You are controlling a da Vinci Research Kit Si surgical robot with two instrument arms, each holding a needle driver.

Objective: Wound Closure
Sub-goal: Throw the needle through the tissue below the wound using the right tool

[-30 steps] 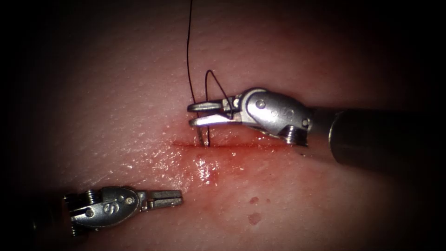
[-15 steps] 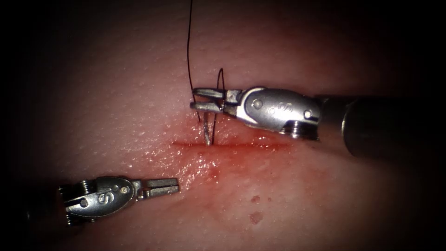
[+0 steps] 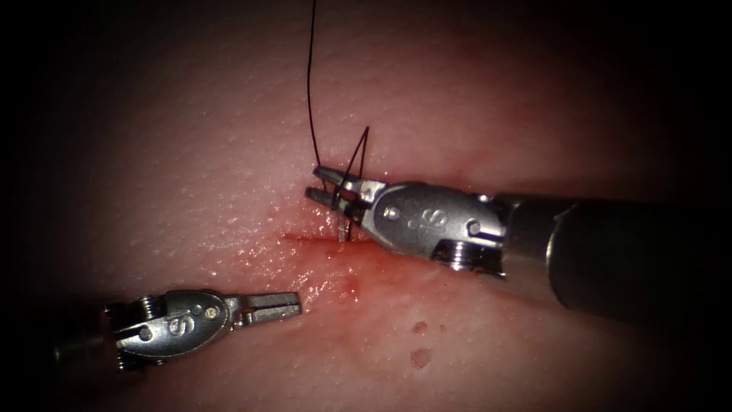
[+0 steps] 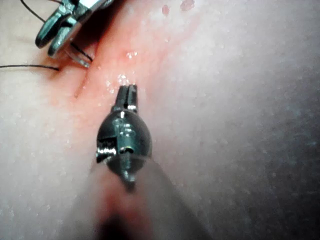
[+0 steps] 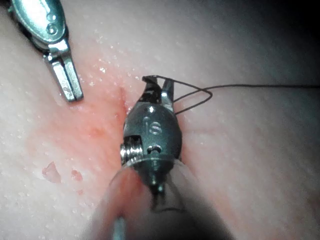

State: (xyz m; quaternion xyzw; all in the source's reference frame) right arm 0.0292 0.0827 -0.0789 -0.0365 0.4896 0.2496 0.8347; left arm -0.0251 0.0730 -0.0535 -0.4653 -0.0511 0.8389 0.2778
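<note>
My right tool (image 3: pixel 324 185) reaches in over the cut (image 3: pixel 305 237) near its left end. Its jaws grip the curved needle (image 3: pixel 341 226) close to their base, the tips staying slightly apart. The needle points down, with its tip in the tissue at the cut's upper edge. Dark thread (image 3: pixel 309 84) runs up from the jaws and forms a small loop (image 3: pixel 358 152) above them. The same jaws (image 5: pixel 157 90) and thread (image 5: pixel 250 86) appear in the right wrist view. My left tool (image 3: pixel 293 305) lies below and left of the cut, shut and holding nothing; its jaws (image 4: pixel 129 95) rest just above the tissue.
Red fluid (image 3: pixel 335 278) wets the tissue below the cut, and two small red spots (image 3: pixel 417 355) lie further down. The right tool's shaft (image 3: pixel 610 255) covers the right part of the cut. The right tool's jaws (image 4: pixel 52 35) and needle (image 4: pixel 80 57) also appear in the left wrist view.
The right tool has rolled and dropped toward the cut, its jaws narrowing on the needle, and less of the needle shows above the tissue. The thread loop tilted and shrank. The left tool barely moved.
</note>
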